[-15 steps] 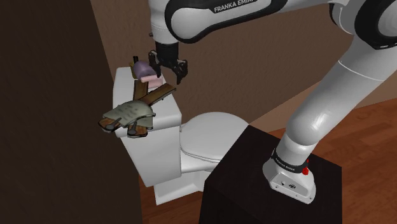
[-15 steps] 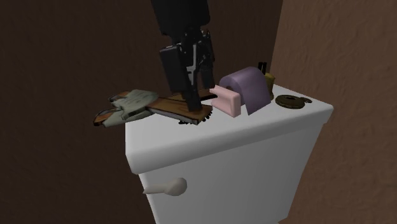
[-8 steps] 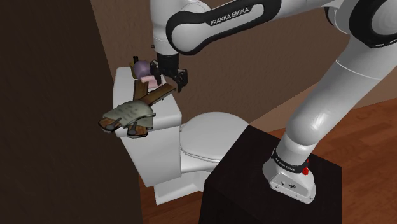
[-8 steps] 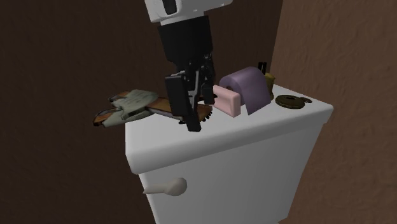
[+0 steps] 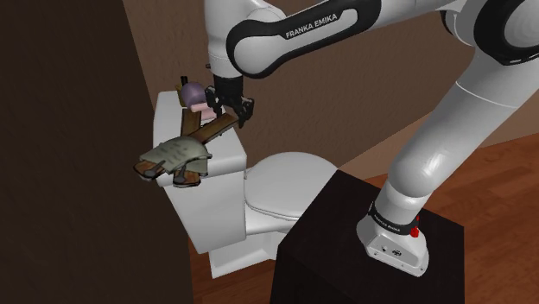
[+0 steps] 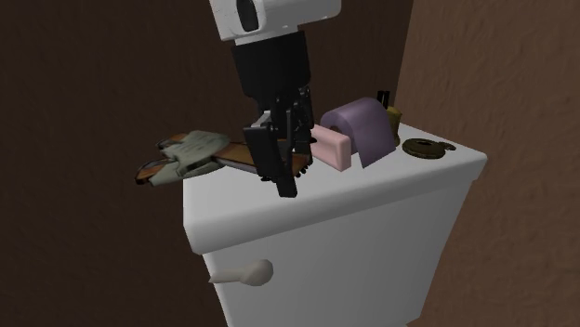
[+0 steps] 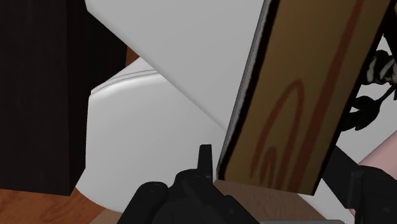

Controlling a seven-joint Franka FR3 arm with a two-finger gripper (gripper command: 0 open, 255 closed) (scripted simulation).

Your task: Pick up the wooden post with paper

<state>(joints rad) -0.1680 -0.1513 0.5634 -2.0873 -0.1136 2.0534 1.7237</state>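
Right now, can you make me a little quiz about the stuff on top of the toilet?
1. Pick one: what colour is the paper roll standing on the tank lid? A green, B purple, C yellow.
2. True or false: the gripper is clasping the paper roll.
3. Fill in the gap: right beside the roll, on the gripper's side, lies a ____ block.

Key: 1 is B. 2 is false: the gripper hangs over the lid next to the roll, not around it. 3 is pink.
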